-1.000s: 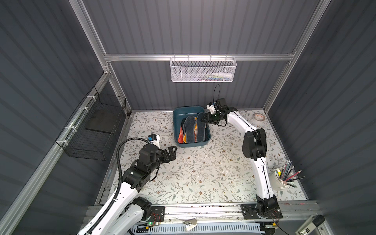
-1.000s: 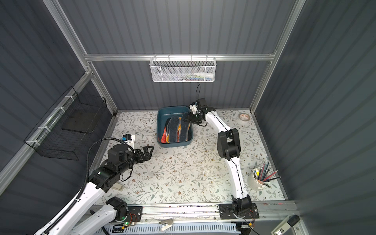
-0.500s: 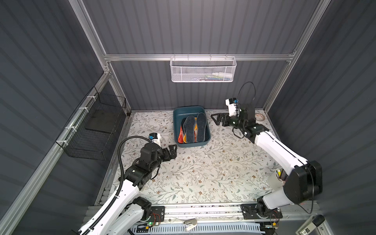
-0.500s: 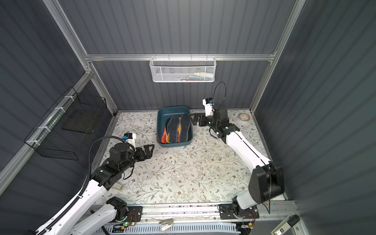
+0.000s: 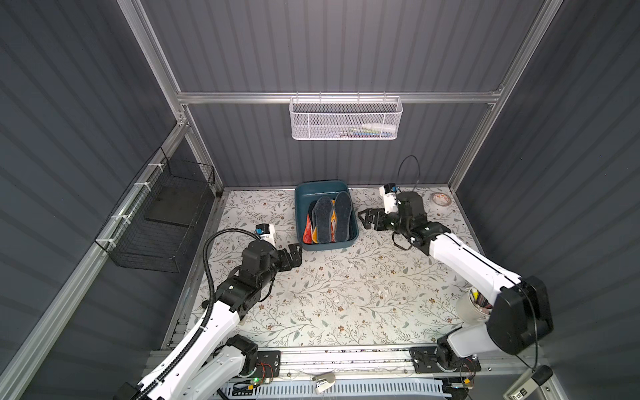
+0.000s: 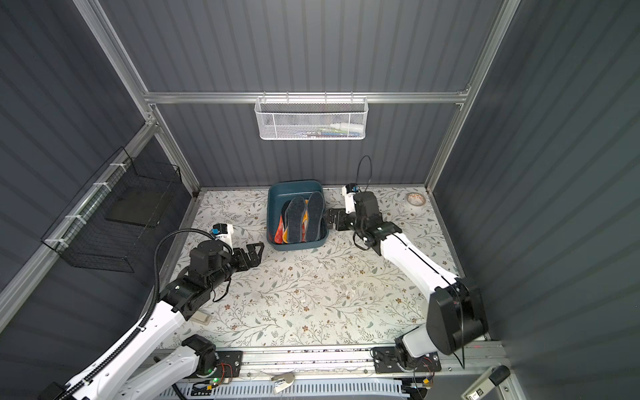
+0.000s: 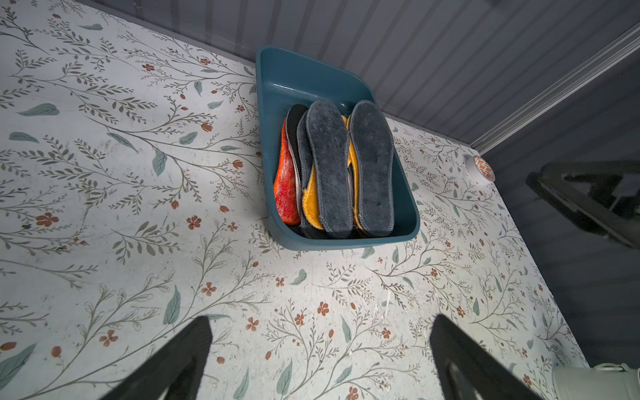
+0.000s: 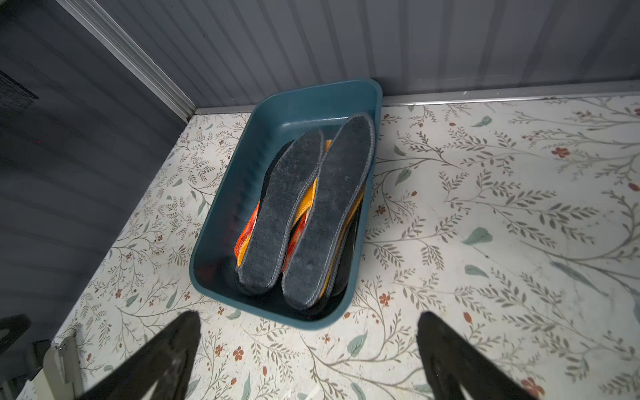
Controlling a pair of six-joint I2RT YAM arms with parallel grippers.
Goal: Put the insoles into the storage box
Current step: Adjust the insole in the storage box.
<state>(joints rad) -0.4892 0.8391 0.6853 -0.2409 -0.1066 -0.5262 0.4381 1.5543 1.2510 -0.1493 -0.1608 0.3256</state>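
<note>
In both top views the insoles (image 5: 325, 221) are lying piled in the storage box (image 5: 313, 188) at the back wall (image 5: 346, 162). The left wrist view is showing the left gripper (image 7: 320, 329) spread wide and empty; the right wrist view, the right gripper (image 8: 310, 318) likewise.

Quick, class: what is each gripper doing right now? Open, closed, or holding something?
Left gripper: open, holding nothing.
Right gripper: open, holding nothing.

Teal storage box (image 8: 225, 194) on floral table (image 8: 485, 214), stacked insoles (image 8: 325, 214) inside, right gripper (image 8: 308, 356) spread empty
</note>
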